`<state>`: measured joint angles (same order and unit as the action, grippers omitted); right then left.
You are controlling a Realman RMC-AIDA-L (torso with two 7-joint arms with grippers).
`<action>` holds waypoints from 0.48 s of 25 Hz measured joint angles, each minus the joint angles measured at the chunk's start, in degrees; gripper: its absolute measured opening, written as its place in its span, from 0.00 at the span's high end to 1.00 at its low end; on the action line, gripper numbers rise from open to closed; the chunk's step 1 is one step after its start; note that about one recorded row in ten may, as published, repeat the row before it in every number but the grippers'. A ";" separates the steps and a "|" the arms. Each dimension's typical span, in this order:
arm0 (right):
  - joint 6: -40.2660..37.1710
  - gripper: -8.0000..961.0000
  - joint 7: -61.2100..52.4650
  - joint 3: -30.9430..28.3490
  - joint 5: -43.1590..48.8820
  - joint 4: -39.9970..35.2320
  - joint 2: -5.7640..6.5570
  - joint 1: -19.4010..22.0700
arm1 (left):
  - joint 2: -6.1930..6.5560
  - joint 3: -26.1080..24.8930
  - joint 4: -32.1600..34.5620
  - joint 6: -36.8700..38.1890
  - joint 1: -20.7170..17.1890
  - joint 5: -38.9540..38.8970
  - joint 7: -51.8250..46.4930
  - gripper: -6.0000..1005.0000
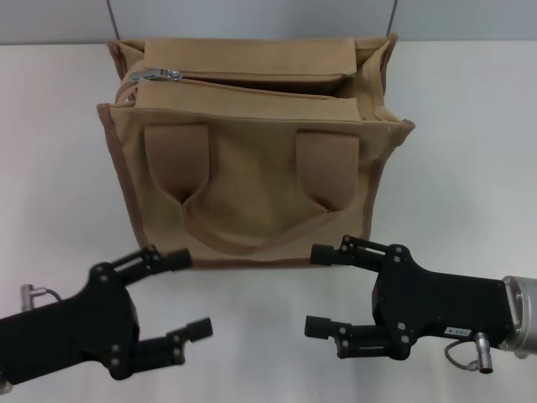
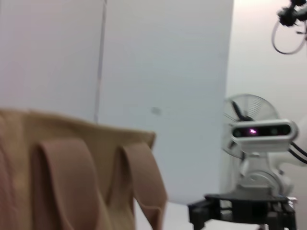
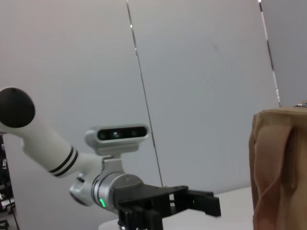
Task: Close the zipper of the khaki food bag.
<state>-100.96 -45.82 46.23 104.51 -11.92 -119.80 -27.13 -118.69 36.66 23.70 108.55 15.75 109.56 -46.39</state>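
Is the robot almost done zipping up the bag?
Not yet, it looks like it hasn't started. The zipper on the khaki food bag gapes open, with the silver pull tab sitting at the left end. Nothing is in hand: the left gripper and right gripper hover open in front of the bag, touching nothing. Grabbing the tab and pulling it across is all left.

No readable text.
We see one small white label on the right gripper (image 1: pixel 323 290) body, near its wrist end, print too small to read; the khaki food bag (image 1: pixel 252 180) carries no markings.
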 joint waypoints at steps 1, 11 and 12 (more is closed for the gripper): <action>0.06 0.13 0.06 0.00 -0.17 0.11 0.00 0.04 | 0.07 -0.24 -0.60 0.28 -1.08 -2.14 2.67 0.20; 0.52 0.13 0.12 -0.01 -0.39 1.60 0.00 -0.04 | 0.15 -11.71 -4.85 0.83 -3.53 -12.81 3.46 0.20; 0.55 0.13 0.12 -0.03 -0.55 1.80 0.00 -0.06 | 0.11 -14.05 -5.91 0.80 -3.56 -13.68 3.29 0.20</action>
<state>-100.42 -45.70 46.20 103.96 -10.13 -119.80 -27.18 -118.58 22.60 17.78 109.34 12.19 95.88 -43.10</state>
